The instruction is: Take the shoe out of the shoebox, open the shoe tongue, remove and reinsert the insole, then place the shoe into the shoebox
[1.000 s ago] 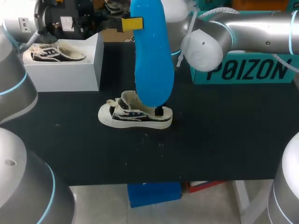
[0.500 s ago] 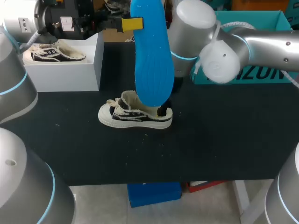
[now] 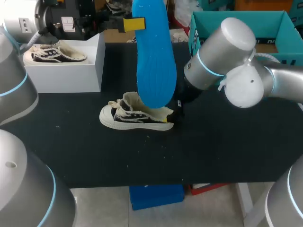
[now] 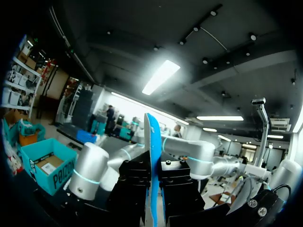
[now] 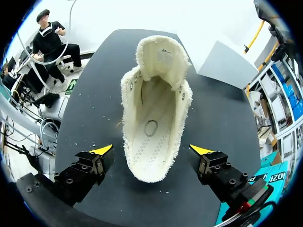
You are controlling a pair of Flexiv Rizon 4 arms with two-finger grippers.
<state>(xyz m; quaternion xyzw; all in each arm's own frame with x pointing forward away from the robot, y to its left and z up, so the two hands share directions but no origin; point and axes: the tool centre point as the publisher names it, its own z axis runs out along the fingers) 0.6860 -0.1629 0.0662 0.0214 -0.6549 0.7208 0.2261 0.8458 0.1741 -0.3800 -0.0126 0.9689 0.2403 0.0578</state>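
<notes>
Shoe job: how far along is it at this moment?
Done: the shoe stands on the table, tongue folded open, blue insole out. In hand: the left gripper holds the insole over the shoe; the right gripper is open around the heel. Left: reinserting the insole, boxing the shoe.

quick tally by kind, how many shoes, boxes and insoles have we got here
shoes: 2, the loose shoe and the boxed shoe
boxes: 2, the white box and the teal box
insoles: 1, the blue insole in the left claw
total: 5
</notes>
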